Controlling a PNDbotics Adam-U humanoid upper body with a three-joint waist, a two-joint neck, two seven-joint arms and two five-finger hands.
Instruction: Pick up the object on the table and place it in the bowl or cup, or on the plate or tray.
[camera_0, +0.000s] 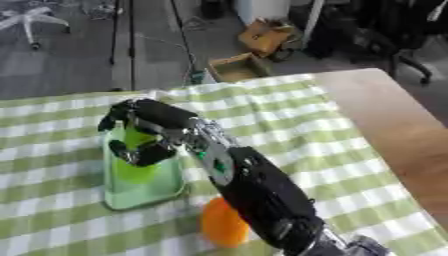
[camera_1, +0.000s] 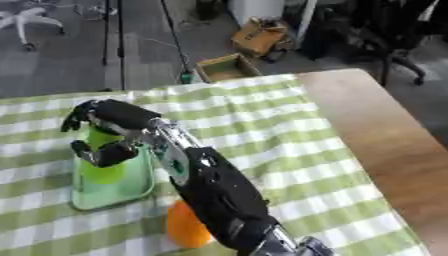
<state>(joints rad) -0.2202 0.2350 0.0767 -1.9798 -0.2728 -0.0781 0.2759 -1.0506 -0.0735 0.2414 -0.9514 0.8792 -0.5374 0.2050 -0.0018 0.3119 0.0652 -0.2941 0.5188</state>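
the tabletop (camera_0: 385, 125) is the largest thing here, bare brown wood along its right side and covered elsewhere by a green and white checked cloth (camera_0: 289, 115). past its far edge lies a grey floor with an open cardboard box (camera_0: 236, 67) and a second, tilted box (camera_0: 265, 36) farther back.

across the cloth the robot's right arm (camera_0: 254, 192) comes in from the lower right corner, black with silver joints, and slants up toward the left. it ends in the right hand (camera_0: 144, 130), which hangs over the tray. the fingers (camera_0: 122, 112) reach around a bright green cup-shaped object (camera_0: 133, 167) while the thumb (camera_0: 144, 154) curls in against its front, so the hand is grasping that object from the side.

directly beneath the fingers lies a pale green, opaque tray (camera_0: 166, 192), rectangular with rounded corners, flat on the cloth. the green object stands upright inside the tray, in the half nearer the hand; whether its base touches the tray floor or is just lifted off it, i cannot tell.

smallest is an orange rounded object (camera_1: 185, 227), lying on the cloth below the fingers and nearer the camera, just beside the tray's near right corner and partly hidden behind the forearm.
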